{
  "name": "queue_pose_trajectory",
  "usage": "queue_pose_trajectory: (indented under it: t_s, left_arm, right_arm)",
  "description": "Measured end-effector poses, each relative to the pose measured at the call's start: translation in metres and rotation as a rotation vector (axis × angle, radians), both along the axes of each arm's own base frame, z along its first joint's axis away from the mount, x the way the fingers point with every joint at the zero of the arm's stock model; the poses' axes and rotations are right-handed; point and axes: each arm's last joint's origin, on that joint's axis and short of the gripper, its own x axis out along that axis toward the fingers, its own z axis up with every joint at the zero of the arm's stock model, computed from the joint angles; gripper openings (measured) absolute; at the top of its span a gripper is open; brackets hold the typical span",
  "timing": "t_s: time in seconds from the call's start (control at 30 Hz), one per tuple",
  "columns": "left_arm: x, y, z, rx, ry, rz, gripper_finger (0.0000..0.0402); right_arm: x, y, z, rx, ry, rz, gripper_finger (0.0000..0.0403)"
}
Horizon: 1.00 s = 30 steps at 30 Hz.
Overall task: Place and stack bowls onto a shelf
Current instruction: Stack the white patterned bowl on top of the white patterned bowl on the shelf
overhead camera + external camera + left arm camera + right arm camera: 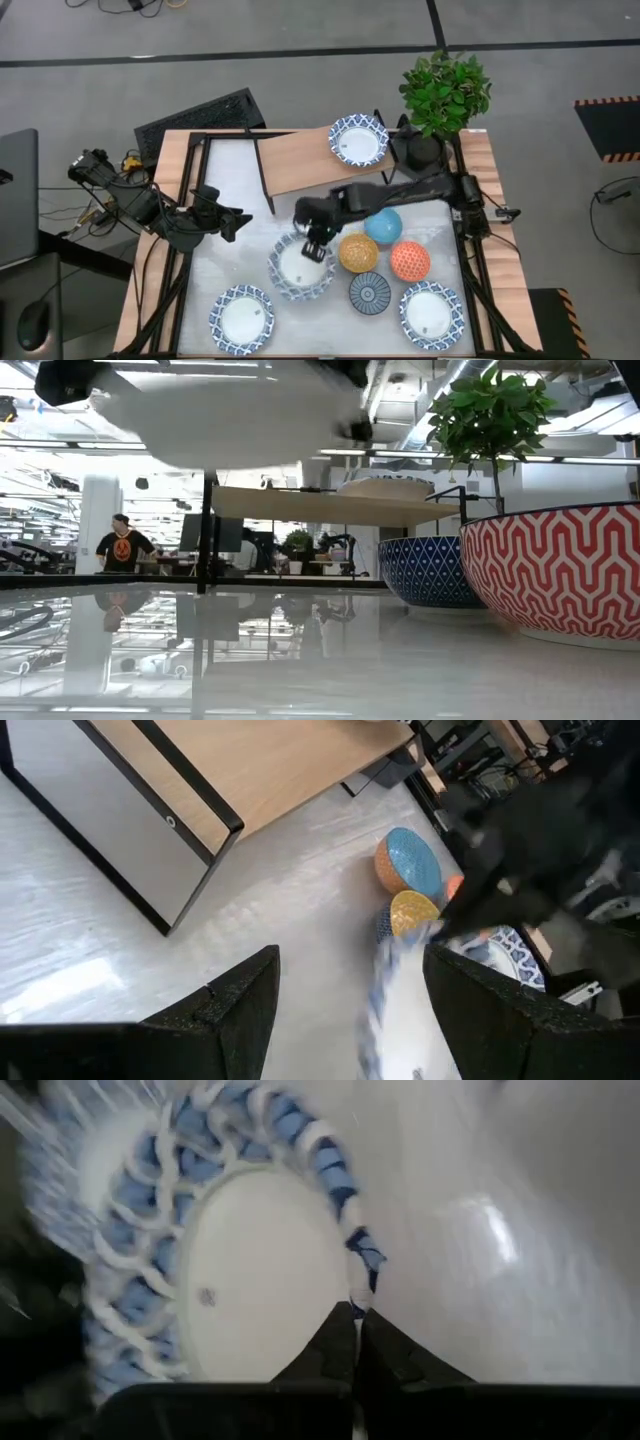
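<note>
My right gripper (314, 240) is over the middle of the table, shut on a wide white bowl with a blue patterned rim (298, 266). In the low view this bowl (240, 420) hangs in the air above the table. My left gripper (236, 222) waits open at the table's left, pointing toward the bowl. The light wood shelf (300, 160) stands at the far side with one wide bowl (358, 140) resting on its right end. The light blue (383, 226), yellow-orange (358, 253), orange-red (410, 261) and dark blue (370, 293) bowls sit on the table to the right. My right gripper pinches the wide bowl's rim (366, 1268) on its far right side, the fingers (335, 1345) nearly together on that edge. They come from above, slanting down. The bowl is lifted clear of the table and hangs below the fingers.
Two more wide bowls rest near the front edge, one left (241, 318) and one right (432, 313). A potted plant (443, 92) in a black pot stands at the far right corner beside the shelf. Bare table lies between the shelf and my left gripper.
</note>
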Motion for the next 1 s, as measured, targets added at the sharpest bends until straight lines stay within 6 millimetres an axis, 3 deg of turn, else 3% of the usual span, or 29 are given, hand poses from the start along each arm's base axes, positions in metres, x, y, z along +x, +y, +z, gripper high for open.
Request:
queue_pose_trajectory:
  t_s: [0.2,0.37,0.5,0.63,0.73,0.9,1.0]
  left_arm:
    - [0.000,0.000,0.000,0.000,-0.001,0.001,0.0232]
    - [0.000,0.000,0.000,0.006,-0.001,0.006,0.0232]
    - [0.000,0.001,0.000,0.018,-0.004,0.018,0.0232]
    - [0.000,0.001,0.000,0.017,-0.005,0.019,0.0232]
    - [0.000,0.001,0.000,0.017,-0.006,0.020,0.0232]
    - [0.000,0.001,0.000,0.034,0.001,0.011,0.0232]
    - [0.000,0.001,0.000,0.048,0.004,0.010,0.0232]
  right_arm:
    - [-0.047,-0.037,0.060,-0.009,-0.048,-0.208,0.0021]
    - [-0.111,-0.046,0.113,-0.069,-0.098,-0.442,0.0021]
    - [-0.162,-0.048,0.138,-0.134,-0.121,-0.697,0.0022]
    - [-0.196,-0.055,0.151,-0.130,-0.180,-0.967,0.0025]
    - [-0.208,-0.061,0.150,-0.112,-0.231,-1.131,0.0022]
    - [-0.219,-0.053,0.128,0.003,-0.279,-1.262,0.0023]
    - [-0.210,-0.047,0.109,0.075,-0.360,-1.291,0.0023]
